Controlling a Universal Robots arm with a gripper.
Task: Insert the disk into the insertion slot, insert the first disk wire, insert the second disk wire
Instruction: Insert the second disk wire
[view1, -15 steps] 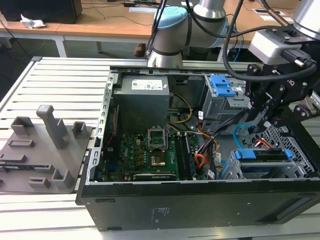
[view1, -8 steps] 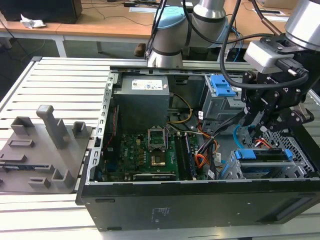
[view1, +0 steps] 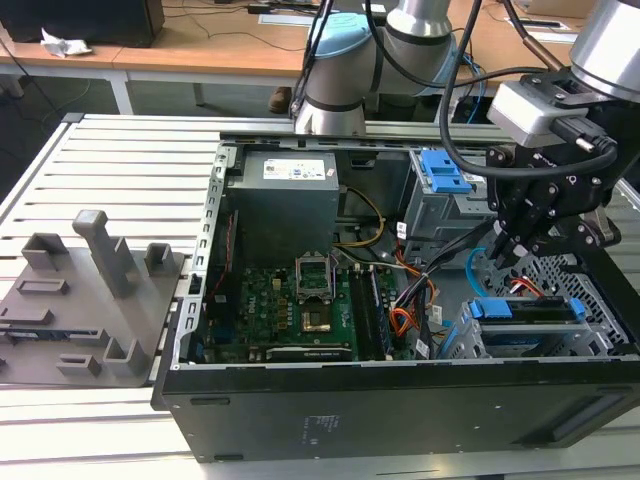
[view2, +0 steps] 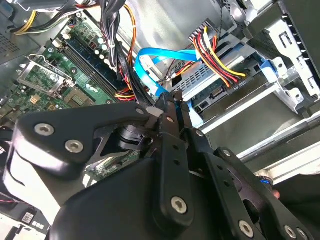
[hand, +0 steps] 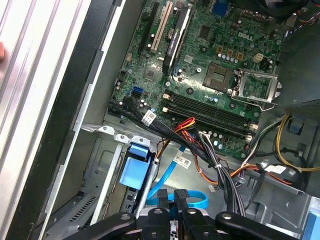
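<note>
Inside the open computer case (view1: 400, 400), at the exterior view's right, the pincer (view1: 508, 262) hangs over the drive cage. Its fingers (view2: 169, 117) are pressed together on the light-blue wire (view2: 165, 56), whose loop curves away from the fingertips in both wrist views. The disk (view1: 530, 318) already sits in the slot (view1: 590, 290) of the perforated grey cage, with its blue carrier edge facing up, out of the case's open side. In the second wrist view, a plug with red, yellow and black leads (view2: 220, 60) lies loose, away from the disk and well clear of the pincer tips. The taller cage with the blue latch (view1: 440, 175) stands behind the pincer. The case rests on a slatted metal worktop (view1: 100, 170), with a grey fixture (view1: 90, 290) well apart at the exterior view's left.
</note>
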